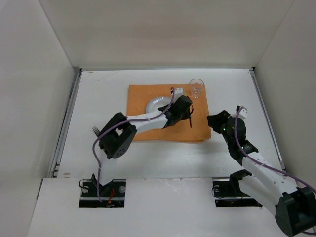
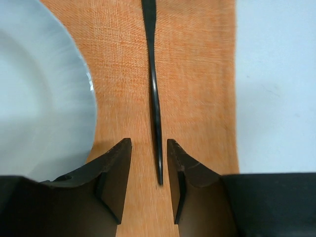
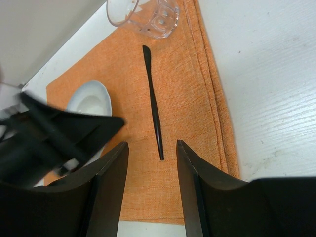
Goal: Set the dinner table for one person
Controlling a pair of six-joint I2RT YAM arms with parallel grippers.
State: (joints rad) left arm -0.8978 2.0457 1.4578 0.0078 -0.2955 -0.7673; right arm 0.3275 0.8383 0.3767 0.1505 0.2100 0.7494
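Two tools in play, and both are standing apart with nothing in them. Your left tool [image 2: 148, 144] hangs low over the orange placemat [image 2: 197, 74], and the black knife [image 2: 156, 98] lies flat on the cloth, its near end in the gap between the fingers. As far as I can tell it touches neither one. The right tool [image 3: 152, 144] is parked just off the mat's right side, fingers spread and empty.

The layout: the white worktop [image 1: 98, 94] carries everything. The mat sits around the middle, toward the far edge. The plate [image 2: 39, 89] is on the mat, the knife is just to its right, and the glass [image 3: 145, 15] stands at the mat's far right corner.

So I'd say you're at the tail end of the knife step — it's down and lined up beside the plate. For the next move, lift that left tool straight up before swinging anywhere, because a sideways drift could catch the handle and skew it.

After that, there's what looks like a fork [image 1: 95, 130] on the bare worktop off the mat's left side, by the left arm's elbow. My guess is it goes next — onto the mat left of the plate. The left arm is the closer one for it.
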